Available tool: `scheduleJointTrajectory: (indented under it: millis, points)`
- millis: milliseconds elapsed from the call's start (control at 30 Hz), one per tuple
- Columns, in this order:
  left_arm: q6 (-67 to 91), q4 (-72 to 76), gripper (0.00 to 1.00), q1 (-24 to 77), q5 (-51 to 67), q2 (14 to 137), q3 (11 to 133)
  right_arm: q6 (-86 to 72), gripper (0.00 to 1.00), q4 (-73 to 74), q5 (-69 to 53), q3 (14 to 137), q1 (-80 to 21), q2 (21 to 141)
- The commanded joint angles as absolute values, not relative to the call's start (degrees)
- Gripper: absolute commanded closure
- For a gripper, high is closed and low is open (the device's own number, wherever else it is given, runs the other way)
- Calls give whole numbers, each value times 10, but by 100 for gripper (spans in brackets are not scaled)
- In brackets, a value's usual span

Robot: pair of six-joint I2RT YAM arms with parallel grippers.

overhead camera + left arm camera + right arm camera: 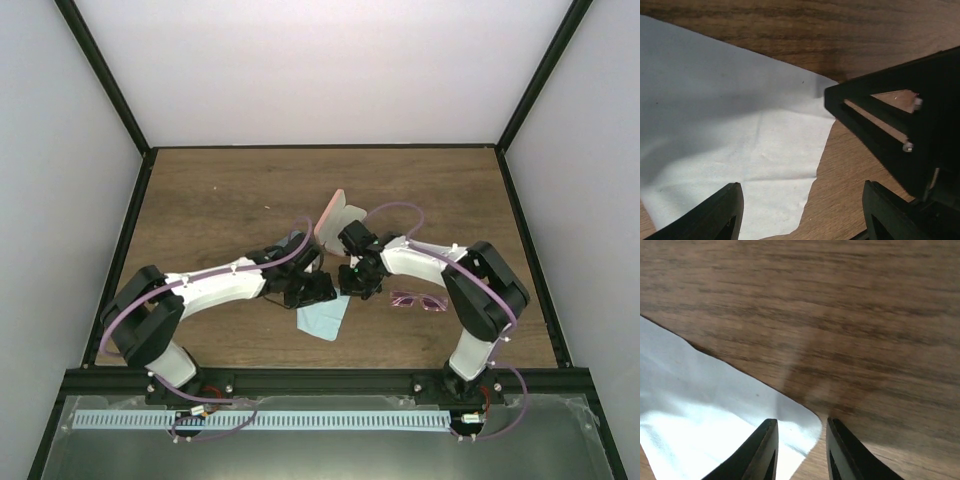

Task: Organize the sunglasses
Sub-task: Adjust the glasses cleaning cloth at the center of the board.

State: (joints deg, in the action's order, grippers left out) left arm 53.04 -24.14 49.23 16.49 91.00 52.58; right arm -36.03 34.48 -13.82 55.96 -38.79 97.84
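A pinkish-purple pair of sunglasses [418, 300] lies on the wooden table to the right of both grippers, with nothing touching it. My left gripper [318, 288] [801, 185] is open just above a pale blue cloth [324, 319] [715, 125], its fingers straddling the cloth's right edge. Facing it from the right, my right gripper [357, 280] [801, 420] hangs low over a corner of the cloth [700, 415]. Its jaws are a narrow gap apart and grip nothing. The right gripper's black body [890, 130] shows in the left wrist view.
A pink case [338, 215] stands open just behind the two grippers. Bare wooden table [220, 200] stretches to the back and left, ringed by a black frame and pale walls.
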Motion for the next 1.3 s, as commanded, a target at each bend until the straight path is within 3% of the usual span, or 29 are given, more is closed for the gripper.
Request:
scheduleJointTrajectory:
  millis: [0, 367, 667, 900, 967, 1067, 1267]
  points:
    - [511, -275, 33, 494, 154, 905, 541, -376, 73, 367, -86, 596, -409, 1008]
    - [528, -307, 34, 433, 60, 834, 483, -376, 88, 385, -72, 593, -416, 1016]
    - [484, -297, 33, 395, 70, 853, 487, -368, 99, 385, -82, 591, -416, 1010]
    - [424, -298, 29, 396, 71, 913, 543, -372, 99, 388, -76, 596, -416, 993]
    - [410, -308, 28, 395, 61, 923, 558, -372, 86, 395, -71, 602, -416, 994]
    - [407, -312, 28, 392, 60, 935, 564, -371, 78, 398, -68, 602, -416, 998]
    - [415, -305, 28, 390, 65, 942, 548, -374, 77, 406, -50, 602, -426, 1014]
